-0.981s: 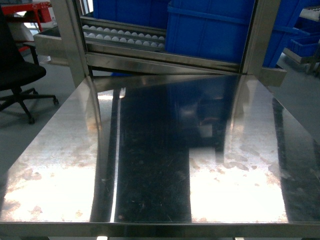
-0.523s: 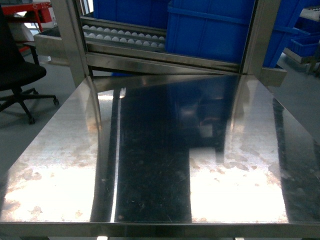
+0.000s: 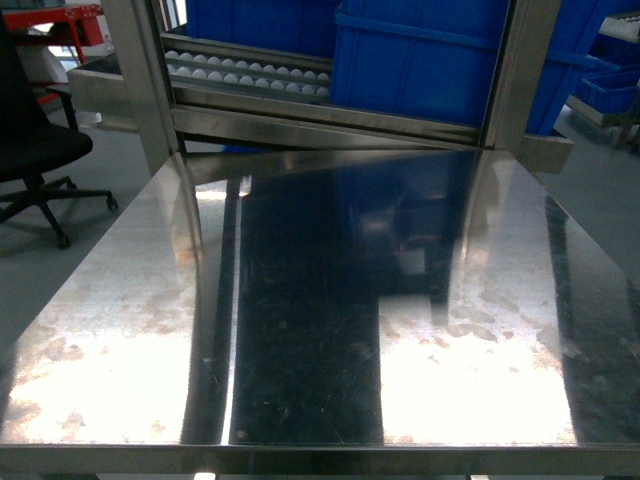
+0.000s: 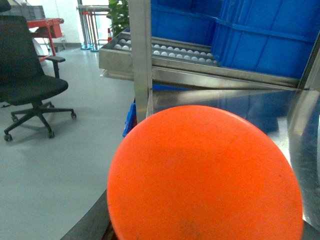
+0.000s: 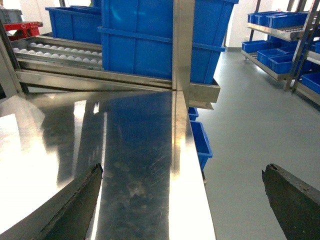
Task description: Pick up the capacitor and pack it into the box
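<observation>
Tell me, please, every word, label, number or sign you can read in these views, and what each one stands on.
None: no readable text shows in any view.
The blue bins show plain faces, no labels.
The steel table carries only reflections and stains.
The orange disc is plain.

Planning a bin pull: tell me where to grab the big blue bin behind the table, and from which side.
Probably best to hook the raised rib running across the bin on its front wall, coming straight in over the table, between the steel posts. The top rim is out of frame.
</observation>
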{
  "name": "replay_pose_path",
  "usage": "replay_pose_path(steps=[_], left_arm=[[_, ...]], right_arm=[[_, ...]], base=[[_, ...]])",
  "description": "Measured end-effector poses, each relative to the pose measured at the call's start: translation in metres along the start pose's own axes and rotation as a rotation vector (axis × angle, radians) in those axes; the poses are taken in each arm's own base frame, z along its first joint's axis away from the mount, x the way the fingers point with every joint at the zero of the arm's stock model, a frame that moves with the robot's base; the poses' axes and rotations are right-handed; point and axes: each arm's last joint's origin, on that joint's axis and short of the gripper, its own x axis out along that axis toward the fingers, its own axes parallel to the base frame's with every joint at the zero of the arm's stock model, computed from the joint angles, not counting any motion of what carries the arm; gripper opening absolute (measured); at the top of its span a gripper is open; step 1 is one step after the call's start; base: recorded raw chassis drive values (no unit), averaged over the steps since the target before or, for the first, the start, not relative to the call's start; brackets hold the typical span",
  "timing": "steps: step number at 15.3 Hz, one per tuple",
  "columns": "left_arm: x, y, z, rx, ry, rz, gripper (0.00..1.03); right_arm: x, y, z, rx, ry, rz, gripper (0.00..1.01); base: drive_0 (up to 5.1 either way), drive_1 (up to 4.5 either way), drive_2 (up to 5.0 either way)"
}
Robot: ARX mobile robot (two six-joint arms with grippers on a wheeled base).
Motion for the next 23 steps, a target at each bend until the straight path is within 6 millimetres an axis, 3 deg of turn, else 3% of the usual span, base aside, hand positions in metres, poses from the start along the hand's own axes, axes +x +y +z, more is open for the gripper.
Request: replay_pose_path(steps=[23], left_arm=[[0.0000,0.0000,0.0006,0.000,-0.006,0.000,0.44]], right_arm=[[0.0000,0.0000,-0.0001,0.000,0.001,0.000,0.98]], base=[[0.0,0.00,0.0]])
